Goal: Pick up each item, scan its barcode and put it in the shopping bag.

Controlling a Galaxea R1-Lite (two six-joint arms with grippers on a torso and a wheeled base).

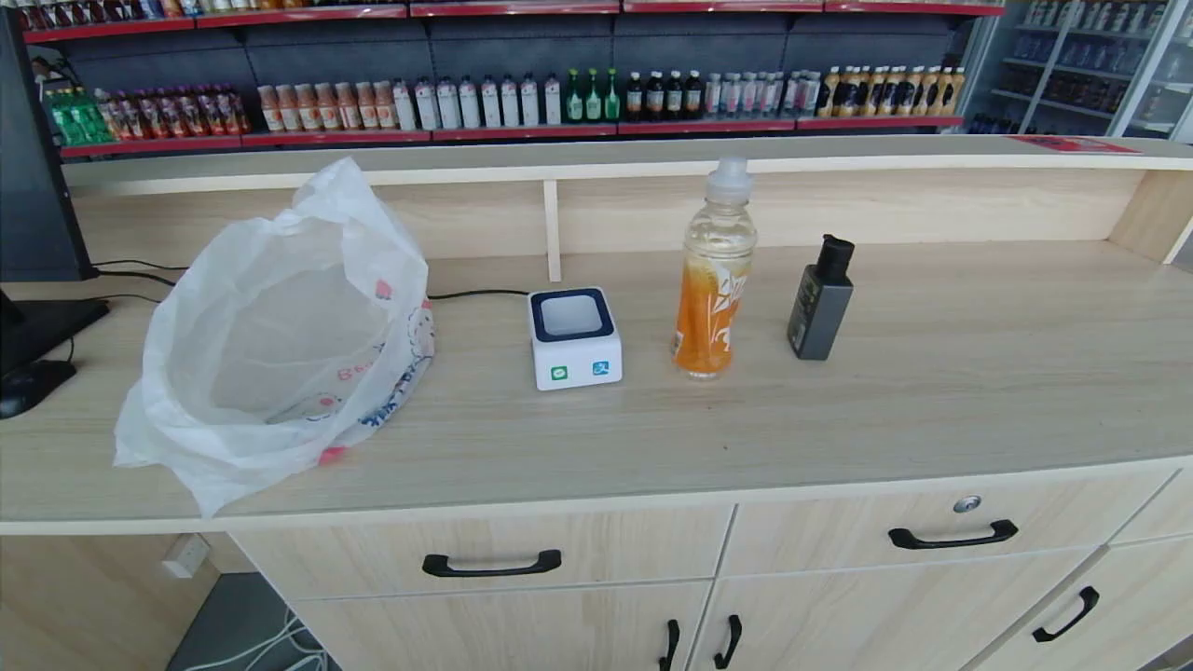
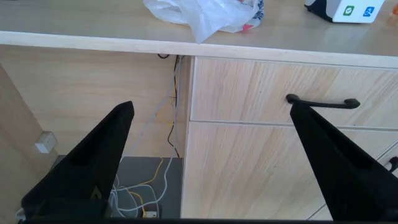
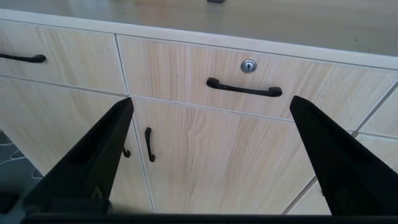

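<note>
An orange drink bottle [image 1: 713, 280] with a clear cap stands upright on the wooden counter, right of the white scanner box [image 1: 573, 337]. A dark grey flip-top bottle [image 1: 821, 300] stands just right of the drink. The white plastic shopping bag [image 1: 280, 345] lies open-mouthed at the counter's left; its edge [image 2: 205, 14] and the scanner [image 2: 345, 9] also show in the left wrist view. My left gripper [image 2: 208, 109] is open, a little above counter height, pointing nearly level. My right gripper [image 3: 211, 106] is open too, a little above counter height.
A raised back ledge [image 1: 606, 163] runs behind the counter. A dark monitor stand and mouse [image 1: 28, 387] sit at the far left, with a black cable [image 1: 475, 294] running to the scanner. Drawer handles [image 1: 491, 564] front the cabinet. Bare counter lies right of the grey bottle.
</note>
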